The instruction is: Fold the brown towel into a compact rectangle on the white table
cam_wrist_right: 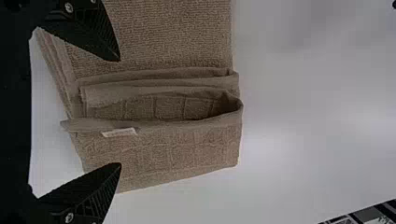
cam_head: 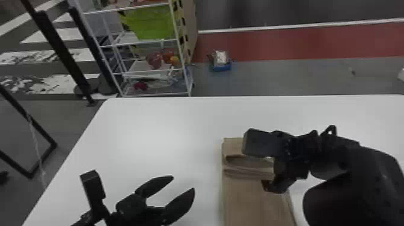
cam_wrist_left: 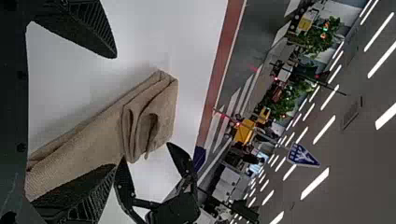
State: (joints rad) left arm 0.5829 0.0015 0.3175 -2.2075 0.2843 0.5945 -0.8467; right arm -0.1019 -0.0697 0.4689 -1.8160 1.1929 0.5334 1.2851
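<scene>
The brown towel [cam_head: 252, 192] lies as a long folded strip on the white table [cam_head: 168, 129], its far end folded over in layers. My left gripper [cam_head: 184, 184] stands open left of the towel, with nothing between its fingers. Over the towel's far right part is my right gripper [cam_head: 255, 168], open and partly covering the folds. In the left wrist view, the left gripper [cam_wrist_left: 114, 112] has its fingers apart with the towel [cam_wrist_left: 98, 135] beyond them. Seen from the right wrist, the right gripper [cam_wrist_right: 120, 112] is spread above the towel's folded end [cam_wrist_right: 177, 144], where a small white tag shows.
Behind the table's far edge stand a white wire shelf [cam_head: 150, 72] with a green bin [cam_head: 150, 22] and, on the floor, a small blue box [cam_head: 221, 64]. A black metal frame [cam_head: 42, 156] is beyond the table's left edge. Bare tabletop lies left of and behind the towel.
</scene>
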